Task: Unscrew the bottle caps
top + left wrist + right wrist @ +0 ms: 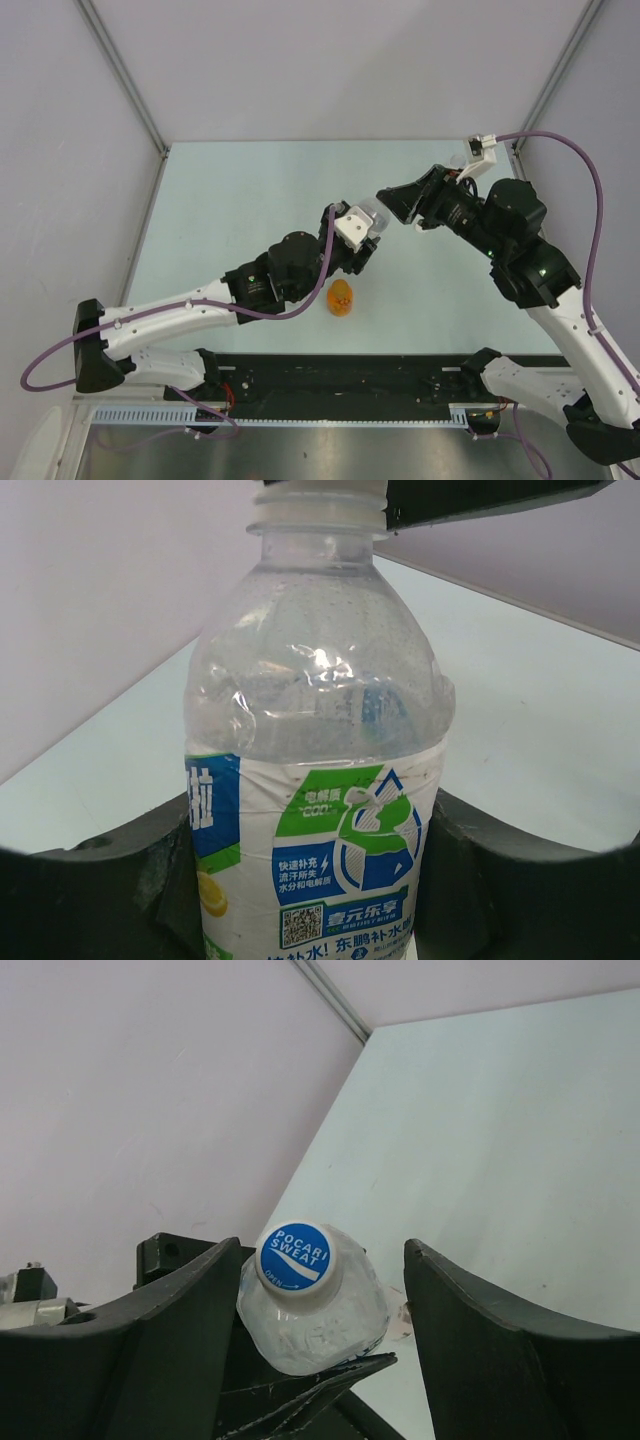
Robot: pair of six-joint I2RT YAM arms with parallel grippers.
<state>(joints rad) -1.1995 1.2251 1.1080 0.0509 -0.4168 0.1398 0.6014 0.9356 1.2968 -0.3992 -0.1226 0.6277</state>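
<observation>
While the left arm (190, 310) reaches from the near left corner out to mid-table, the left gripper (366, 236) is clamped on the blue-labelled clear bottle (315, 730). Left wrist view: both fingers (100, 890) press against the sides of the label, which is blue and green with a QR code and Chinese print. Upper body of the bottle is clear and dented, with droplets inside. White neck ring sits at the top edge of that view; the cap above it is mostly cut off there.

Small orange bottle (341, 297) sits on the pale table (240, 190) just toward the near edge from the left gripper, close beside the left forearm, with nothing gripping it. Cannot tell if it is capped.

Held bottle points its neck toward the right gripper (320, 1300). Right wrist view: the cap (295, 1255) faces the camera, blue top with a white swoosh, printed POCARI SWEAT, and is on the bottle. Right gripper's jaws are apart, one dark finger (150, 1340) on each side of the cap, with a gap showing on both sides and no contact visible. Top view puts the right fingertips just beside the bottle's cap end.

Right arm (520, 240) comes in from the near right corner and bends back toward the centre.
</observation>
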